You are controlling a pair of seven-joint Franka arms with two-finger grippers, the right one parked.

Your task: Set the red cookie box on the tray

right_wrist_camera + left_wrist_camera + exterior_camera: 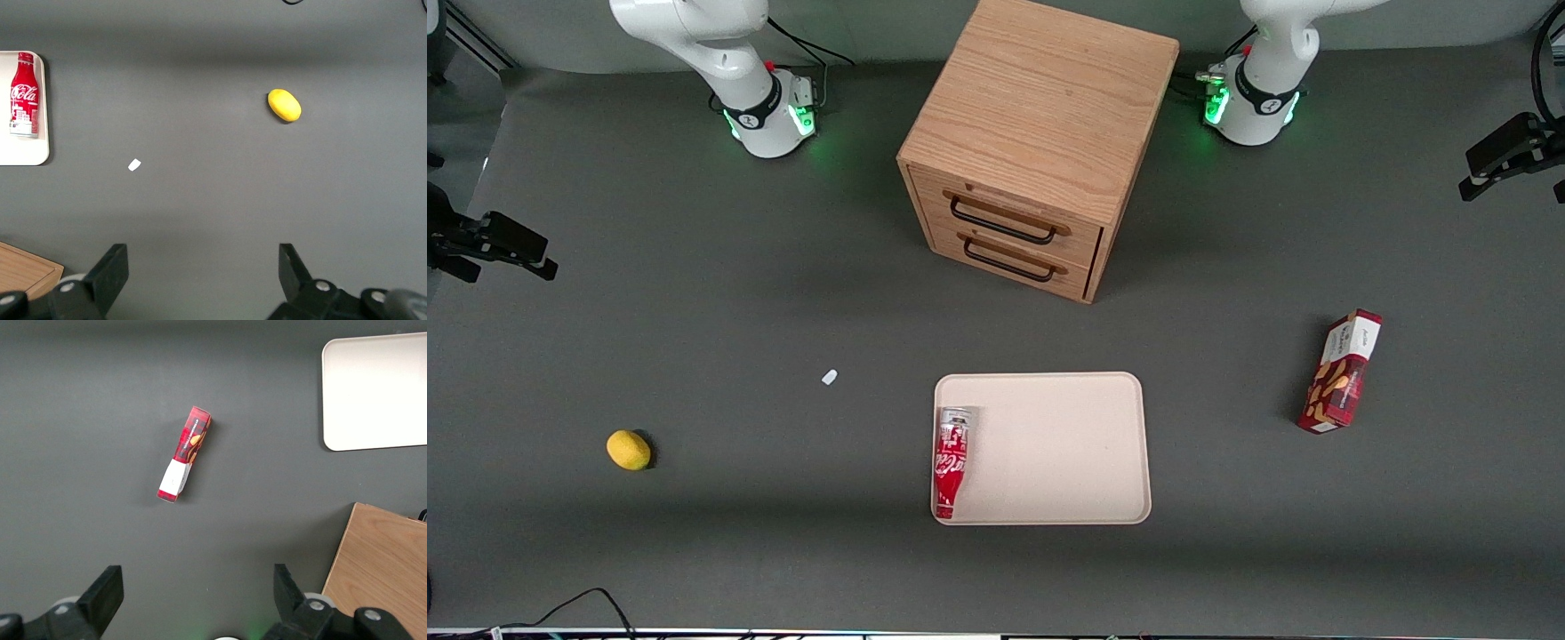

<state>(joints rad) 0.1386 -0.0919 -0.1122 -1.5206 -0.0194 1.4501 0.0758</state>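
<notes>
The only readable text is "Coca-Cola" on the red bottle-shaped can [24,95] lying in the tray [27,155]

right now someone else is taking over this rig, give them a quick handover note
Left claw: open, holding nothing, high above the table over the red cookie box.
Red cookie box: lying on the table toward the working arm's end, apart from the tray.
Tray: in front of the wooden drawer cabinet, with a Coca-Cola bottle can lying in it along one edge.
Done: nothing yet.
Left: descend, grasp the box, carry it to the tray's bare part, release.
</notes>
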